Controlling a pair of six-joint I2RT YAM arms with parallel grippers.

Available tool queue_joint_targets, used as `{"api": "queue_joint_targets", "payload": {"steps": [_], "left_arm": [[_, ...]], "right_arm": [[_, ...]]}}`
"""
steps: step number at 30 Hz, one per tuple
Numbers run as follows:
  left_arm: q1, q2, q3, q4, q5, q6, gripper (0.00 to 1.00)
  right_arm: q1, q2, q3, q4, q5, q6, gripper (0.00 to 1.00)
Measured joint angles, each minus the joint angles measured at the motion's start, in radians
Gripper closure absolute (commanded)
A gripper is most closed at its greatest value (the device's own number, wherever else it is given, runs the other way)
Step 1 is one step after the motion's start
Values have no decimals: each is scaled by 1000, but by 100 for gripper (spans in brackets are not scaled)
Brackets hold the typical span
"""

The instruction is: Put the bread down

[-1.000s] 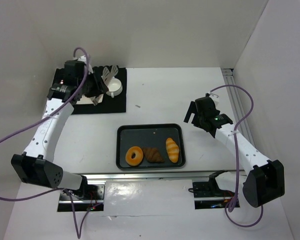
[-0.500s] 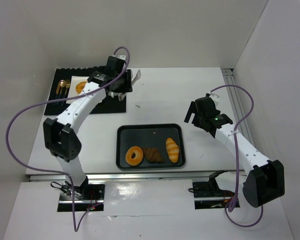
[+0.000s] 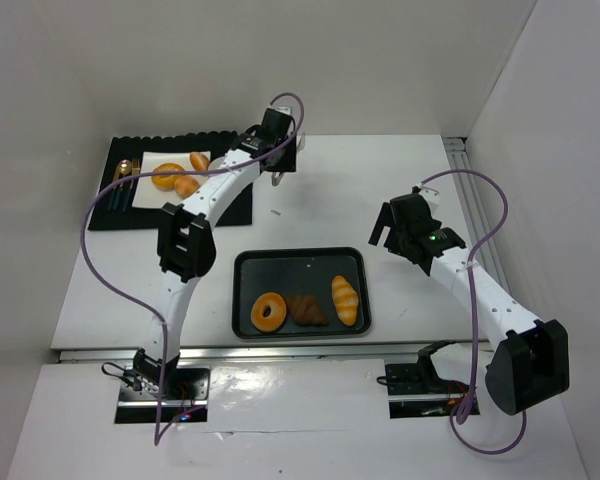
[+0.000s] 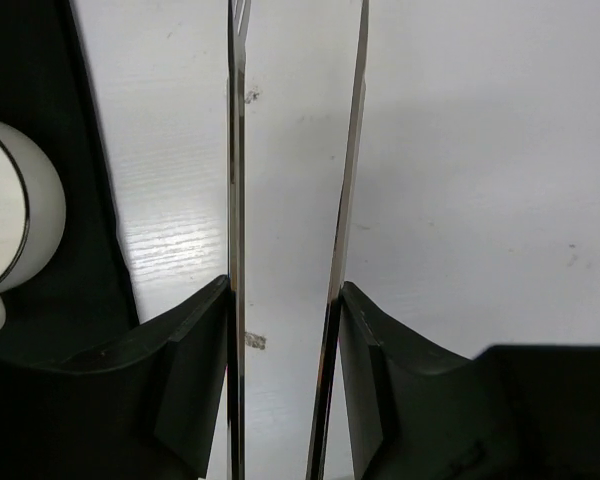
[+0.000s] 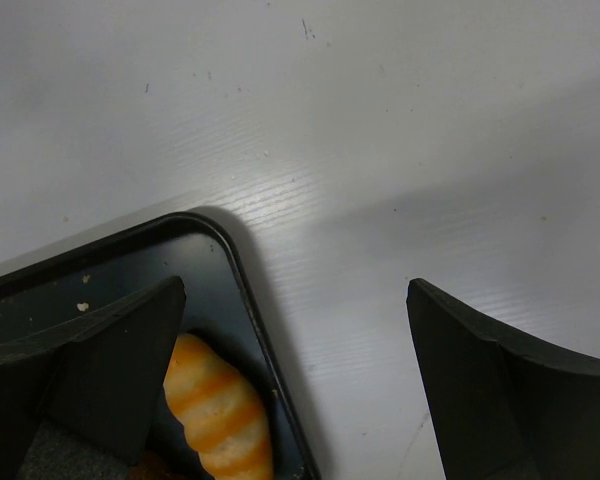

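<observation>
Bread (image 3: 345, 299) lies in the tray (image 3: 290, 270); left pincer (image 4: 285, 290) grips tongs (image 4: 235, 200), right pincer (image 5: 295, 290) wide.

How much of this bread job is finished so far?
Looks done: a few golden bread pieces sit on the white plate on the black mat. In hand: the left gripper clamps metal tongs, empty, above the table; the right gripper hangs open by the tray corner. Left to do, probably: a doughnut, a croissant and a striped roll lie in the tray.
</observation>
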Motion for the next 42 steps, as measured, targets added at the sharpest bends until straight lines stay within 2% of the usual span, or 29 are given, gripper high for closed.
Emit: {"api": "queue_joint_targets", "payload": {"steps": [6, 11, 18, 25, 28, 30, 37, 42], "left_arm": [[0, 126, 41, -6, -12, 22, 41], [0, 174, 41, -19, -8, 24, 28], [0, 177, 41, -18, 14, 27, 1], [0, 143, 39, -42, 45, 48, 0], [0, 42, -25, -59, 70, 44, 3], [0, -78, -116, -61, 89, 40, 4], [-19, -607, -540, -17, 140, -16, 4], [-77, -814, -834, -20, 157, -60, 4]], "right_arm": [[0, 4, 0, 1, 0, 0, 1], [0, 19, 0, 2, 0, 0, 1], [0, 35, 0, 3, -4, 0, 1], [0, 35, 0, 3, -5, 0, 1], [0, 35, 0, 3, -4, 0, 1], [0, 35, 1, 3, -4, 0, 1], [0, 35, 2, 3, -14, 2, 1], [0, 35, 2, 2, -22, 9, 1]]}}
